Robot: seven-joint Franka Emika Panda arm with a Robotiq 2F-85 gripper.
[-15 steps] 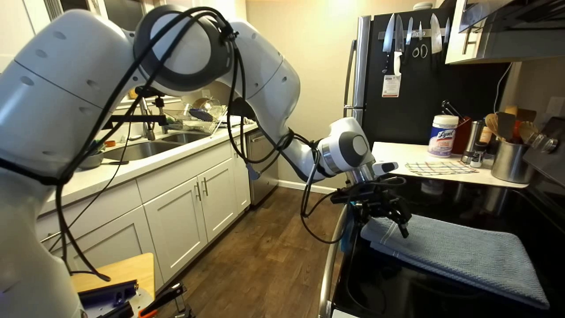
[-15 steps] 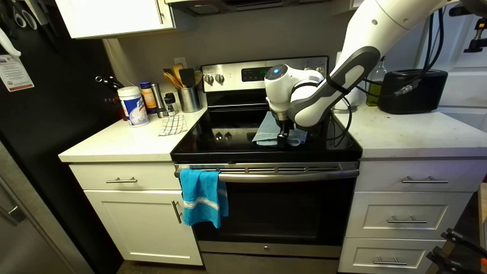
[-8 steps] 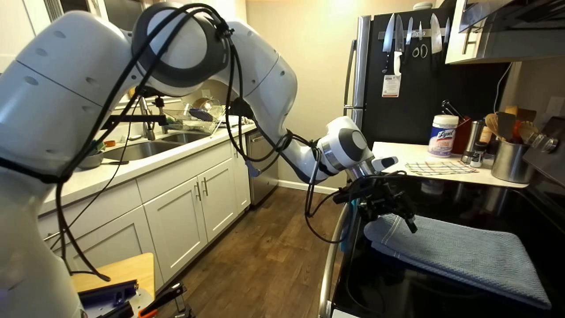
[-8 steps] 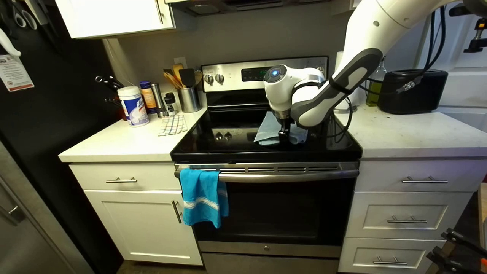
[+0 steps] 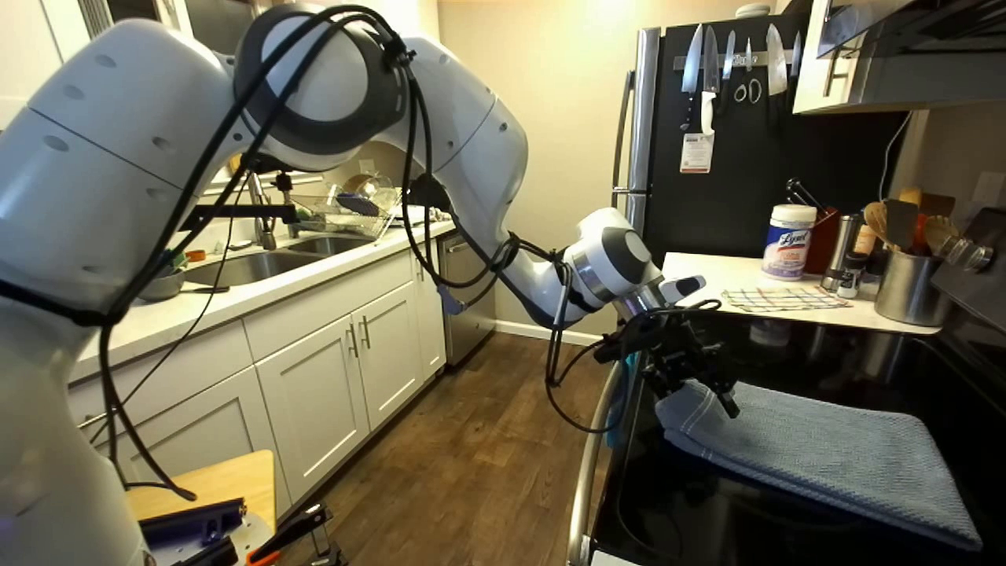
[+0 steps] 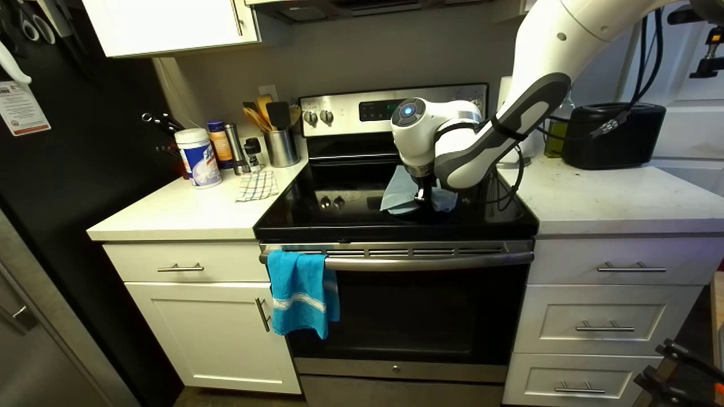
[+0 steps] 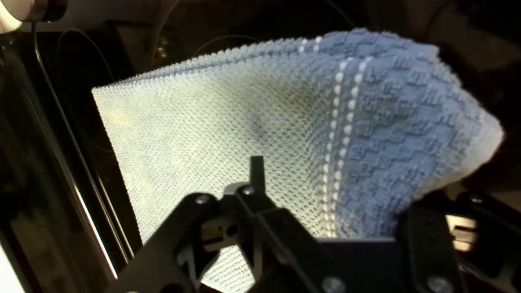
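Gray-blue towel (image 5: 833, 460) end shifted slightly inward on stove (image 5: 739, 519), my pincer (image 7: 337, 175) too. Jaws wide apart, nothing clamped; 1 tip seemingly under towel. Step: likely scooping end; next calls for pinch.

You have a gripper (image 5: 703, 385) in matt black, dotted with shiny metal pins (image 7: 248, 190). Your blue-grey towel (image 7: 228, 122) is woven cloth, its surface finely dimpled on one side of the stitched lines (image 7: 351, 105) and coarser, with raised blocks, on the other. Under it, the stovetop (image 5: 707, 503) looks smooth, glossy and reflective, like black glass. Your arm (image 5: 471, 118) has a smooth, plastic-looking finish with a soft sheen. You see a shiny metal oven handle (image 6: 430, 264), a soft cloth turquoise towel (image 6: 300, 294), a metal utensil holder (image 6: 283, 148) and a wood-look floor (image 5: 464, 424).
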